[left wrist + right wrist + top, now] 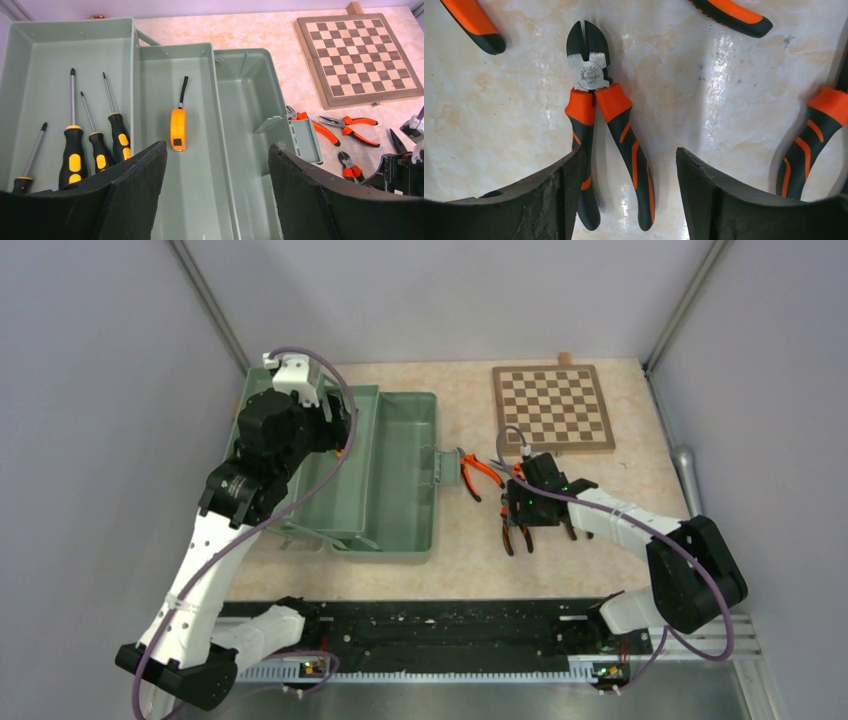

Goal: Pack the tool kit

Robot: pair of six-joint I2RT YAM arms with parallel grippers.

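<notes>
The pale-green toolbox (400,490) lies open at the table's left. In the left wrist view several yellow-black screwdrivers (72,157) lie in its left tray, and the orange tape measure (178,129) lies in the middle tray (200,190). My left gripper (217,147) hangs open above that tray, holding nothing. Orange-handled pliers (478,473) lie on the table right of the box. My right gripper (630,150) is low over cutting pliers (591,75), open, with their handles between its fingers. The left finger (559,185) overlaps one handle; the right finger stands apart.
A wooden chessboard (552,408) lies at the back right. More pliers lie around the cutters: one handle at the upper left (474,25), one at the top (734,12), one at the right (814,130). The toolbox latch flap (305,137) sticks out towards them.
</notes>
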